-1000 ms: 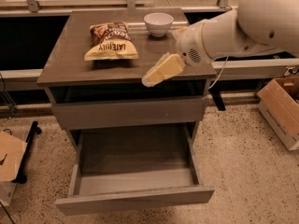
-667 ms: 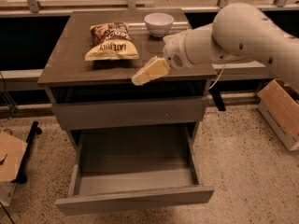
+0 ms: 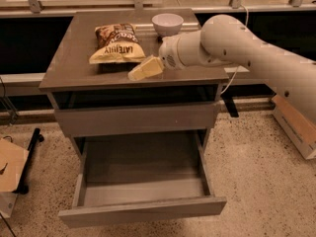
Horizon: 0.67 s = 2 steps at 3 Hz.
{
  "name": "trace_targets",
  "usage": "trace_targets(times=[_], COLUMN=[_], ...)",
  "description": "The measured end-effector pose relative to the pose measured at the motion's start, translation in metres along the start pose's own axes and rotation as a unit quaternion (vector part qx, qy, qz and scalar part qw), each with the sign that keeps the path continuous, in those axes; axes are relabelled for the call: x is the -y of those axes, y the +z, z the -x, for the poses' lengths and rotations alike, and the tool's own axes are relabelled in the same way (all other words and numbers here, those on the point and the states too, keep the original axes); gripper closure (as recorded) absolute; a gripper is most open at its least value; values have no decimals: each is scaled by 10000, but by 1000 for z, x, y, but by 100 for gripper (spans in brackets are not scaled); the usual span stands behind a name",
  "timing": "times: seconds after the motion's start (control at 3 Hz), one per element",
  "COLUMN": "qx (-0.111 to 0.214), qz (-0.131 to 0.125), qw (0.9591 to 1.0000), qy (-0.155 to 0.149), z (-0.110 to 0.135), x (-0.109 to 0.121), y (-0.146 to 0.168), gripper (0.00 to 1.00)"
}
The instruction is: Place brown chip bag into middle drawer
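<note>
The brown chip bag (image 3: 116, 44) lies flat on the grey cabinet top (image 3: 74, 58), dark brown end at the back, pale yellow end with "LATE JULY" lettering toward the front. My gripper (image 3: 144, 69) reaches in from the right on the white arm (image 3: 247, 48); its pale yellow fingers sit just right of and in front of the bag's yellow end, low over the top. The middle drawer (image 3: 143, 181) is pulled out below, its grey box interior bare.
A small white bowl (image 3: 167, 23) stands behind the gripper, right of the bag. The upper drawer front (image 3: 136, 118) is closed. Cardboard boxes sit on the floor at left (image 3: 10, 164) and right (image 3: 296, 125). A railing runs behind the cabinet.
My gripper has moved left and slightly back across the cabinet top, from near its right front part to beside the chip bag. The bag, bowl and drawer have not moved.
</note>
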<state>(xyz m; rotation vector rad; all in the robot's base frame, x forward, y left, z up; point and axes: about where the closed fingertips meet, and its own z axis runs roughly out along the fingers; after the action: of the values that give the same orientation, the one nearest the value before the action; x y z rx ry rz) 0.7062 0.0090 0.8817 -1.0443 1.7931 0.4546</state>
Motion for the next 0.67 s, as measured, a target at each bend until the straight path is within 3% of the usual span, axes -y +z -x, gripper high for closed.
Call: trace_targets(times=[0.33,0.67], qx=[223,414], qz=[-194,-205], qw=[9994,9984], qy=[182,314], z=[3,13], x=[27,47], y=[27,57], gripper=[0,0])
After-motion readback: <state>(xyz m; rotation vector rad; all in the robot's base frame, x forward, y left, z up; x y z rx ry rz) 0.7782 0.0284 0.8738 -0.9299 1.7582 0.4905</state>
